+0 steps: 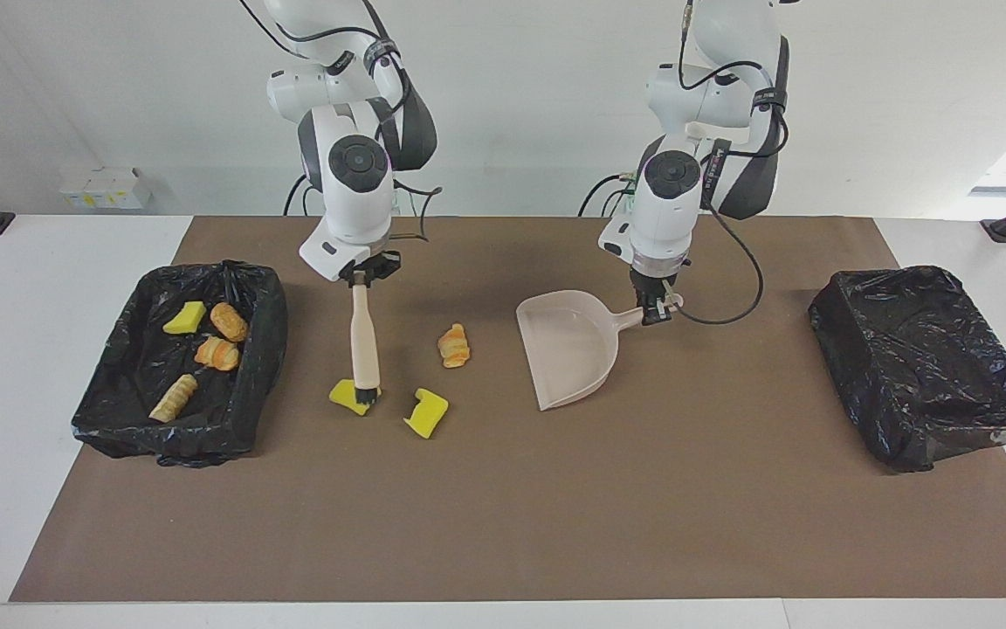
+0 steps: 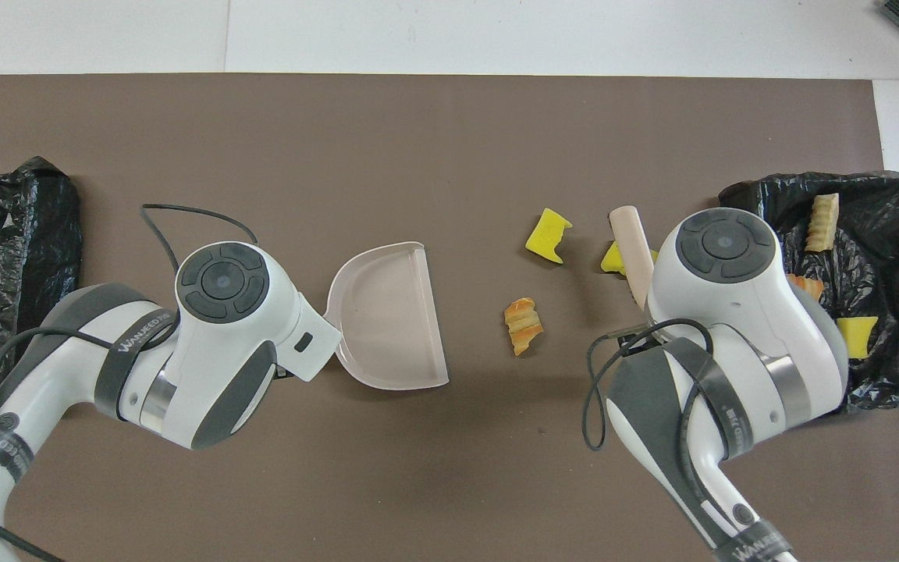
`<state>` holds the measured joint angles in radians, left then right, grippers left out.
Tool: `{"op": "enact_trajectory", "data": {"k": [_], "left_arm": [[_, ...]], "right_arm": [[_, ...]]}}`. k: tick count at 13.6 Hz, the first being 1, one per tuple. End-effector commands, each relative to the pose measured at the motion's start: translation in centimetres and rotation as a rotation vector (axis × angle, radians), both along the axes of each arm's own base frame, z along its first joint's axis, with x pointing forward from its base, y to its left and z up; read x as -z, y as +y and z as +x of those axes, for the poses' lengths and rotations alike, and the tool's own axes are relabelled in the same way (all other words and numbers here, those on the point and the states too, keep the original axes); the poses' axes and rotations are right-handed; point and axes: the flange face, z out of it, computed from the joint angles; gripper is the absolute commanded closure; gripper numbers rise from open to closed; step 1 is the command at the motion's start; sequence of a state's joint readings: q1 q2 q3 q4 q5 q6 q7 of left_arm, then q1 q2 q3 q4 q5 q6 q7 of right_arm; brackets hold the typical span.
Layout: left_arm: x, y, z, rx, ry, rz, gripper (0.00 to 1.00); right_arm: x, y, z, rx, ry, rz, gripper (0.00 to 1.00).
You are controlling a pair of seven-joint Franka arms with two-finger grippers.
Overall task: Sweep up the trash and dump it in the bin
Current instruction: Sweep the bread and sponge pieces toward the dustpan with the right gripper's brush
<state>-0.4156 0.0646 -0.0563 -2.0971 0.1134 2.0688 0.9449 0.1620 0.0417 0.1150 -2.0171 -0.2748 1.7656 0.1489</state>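
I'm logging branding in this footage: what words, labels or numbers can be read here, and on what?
"WANJEED" or similar, only partly legible: black strap on the left arm, overhead view.
Same kind of strap lettering on the right arm: too blurred to read.
Dustpan, brush, bin bags: no text.

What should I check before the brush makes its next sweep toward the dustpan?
1. Right gripper holding the brush by its handle top: ok.
2. Left gripper holding the dustpan handle: ok.
3. Brush bristles down at a yellow sponge: ok.
4. Dustpan empty, ready for a load: ok.
5. Dustpan mouth facing the loose trash: ok, it opens toward the second sponge and pastry.
6. Bin at the right arm's end open, four pieces inside: ok.
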Motion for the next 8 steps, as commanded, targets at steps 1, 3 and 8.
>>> {"op": "enact_trajectory", "data": {"k": [1, 3, 8], "left_arm": [[0.1, 0.2, -1.1, 0.018, -0.016, 0.009, 1.00], [0.1, -0.5, -1.5, 0.003, -0.020, 0.010, 1.00], [0.2, -0.5, -2.2, -0.009, -0.006, 0.022, 1.00]], "right_arm": [[2.6, -2.7, 2.2, -0.094, 0.003, -0.084, 1.00], [5.3, -3.9, 2.0, -0.077, 0.050, -0.094, 1.00], [8.4, -2.2, 1.2, 0.047, 0.077, -0.019, 1.00]]}}
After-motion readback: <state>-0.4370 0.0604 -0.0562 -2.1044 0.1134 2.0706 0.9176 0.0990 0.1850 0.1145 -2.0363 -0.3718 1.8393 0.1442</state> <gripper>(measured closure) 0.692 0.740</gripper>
